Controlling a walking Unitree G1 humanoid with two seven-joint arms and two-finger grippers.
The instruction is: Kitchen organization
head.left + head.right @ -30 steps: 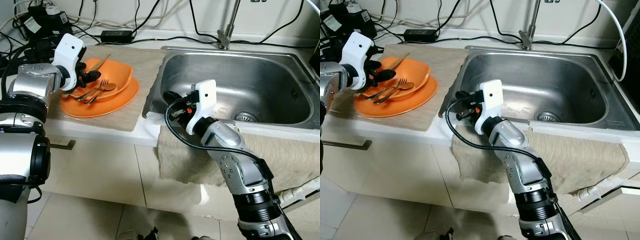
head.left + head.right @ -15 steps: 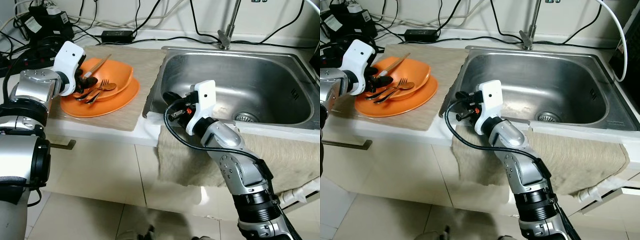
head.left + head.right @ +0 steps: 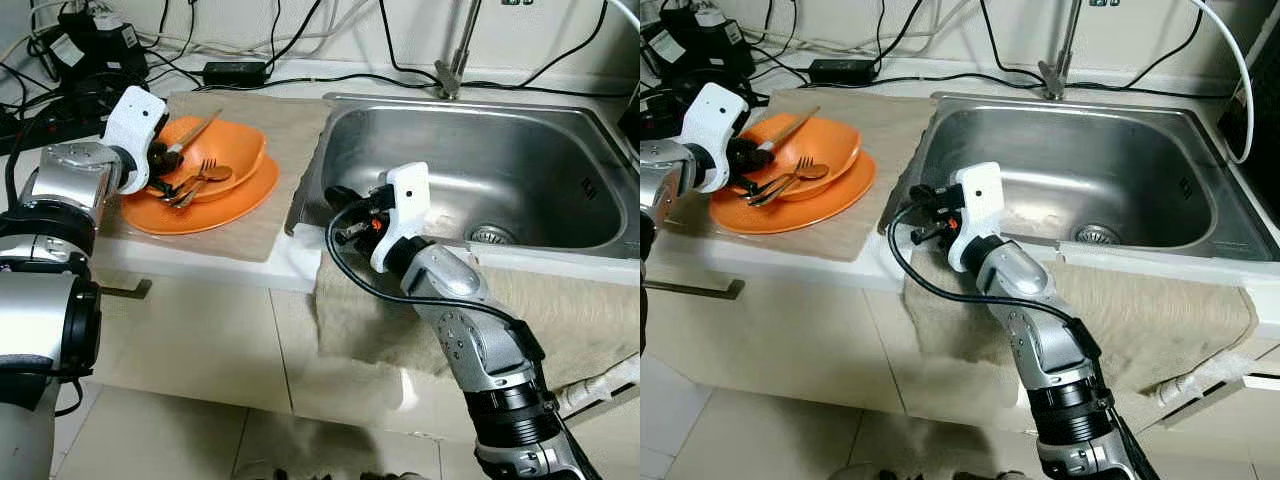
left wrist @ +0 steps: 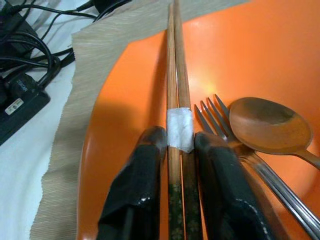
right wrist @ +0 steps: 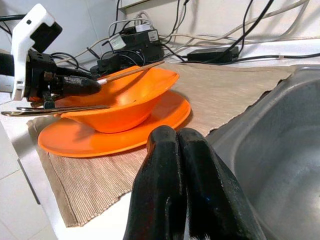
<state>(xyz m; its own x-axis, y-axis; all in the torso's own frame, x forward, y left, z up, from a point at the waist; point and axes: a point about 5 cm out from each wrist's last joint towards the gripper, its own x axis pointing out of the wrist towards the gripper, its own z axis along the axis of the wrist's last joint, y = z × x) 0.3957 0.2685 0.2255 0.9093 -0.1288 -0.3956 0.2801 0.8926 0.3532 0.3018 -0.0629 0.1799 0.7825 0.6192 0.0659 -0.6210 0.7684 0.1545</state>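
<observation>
Orange bowl (image 3: 215,150) is stacked on an orange plate (image 3: 200,205) at the upper left of the head views, on a beige mat (image 3: 270,160). 2 wooden chopsticks (image 4: 175,75) are clamped between the fingers of the left gripper (image 4: 175,145) inside the bowl, beside a fork (image 4: 215,122) and spoon (image 4: 265,125). At centre frame, the right gripper (image 5: 177,145) is held with fingers pressed together, empty, at the steel sink (image 3: 500,170) rim.

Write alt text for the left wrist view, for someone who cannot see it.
The left gripper has its two black fingers on either side of a pair of wooden chopsticks joined by a white band, lying in an orange bowl. A fork and a spoon lie beside them, with a beige mat and black cables beyond the bowl.
</observation>
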